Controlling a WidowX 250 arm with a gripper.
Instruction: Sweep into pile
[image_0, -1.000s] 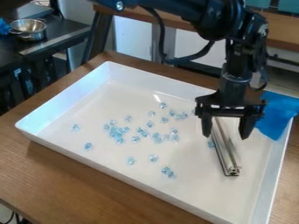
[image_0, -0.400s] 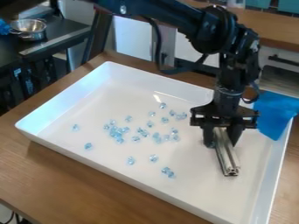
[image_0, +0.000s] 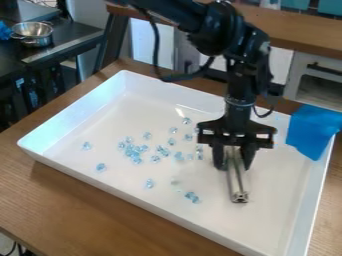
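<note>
Over the right half of the white tray (image_0: 280, 190) hangs the gripper (image_0: 233, 162), pointing down. It is shut on a silver metal bar (image_0: 238, 182), whose near end points toward the front of the tray. Small clear-blue pieces lie scattered to the left of the bar: a cluster (image_0: 133, 151) at the middle left, two pieces (image_0: 192, 197) near the front, and several single ones, such as one (image_0: 87, 146) far left. Some pieces close behind the gripper's left side are partly hidden.
A blue cloth (image_0: 312, 131) hangs over the tray's right back corner. The tray's raised walls surround the pieces, on a brown wooden table (image_0: 80, 200). A metal pot (image_0: 32, 34) stands on a dark counter at the upper left.
The gripper came down around the bar and closed on it. Gripper and bar then moved left, and the bar turned to point more straight toward the front.
</note>
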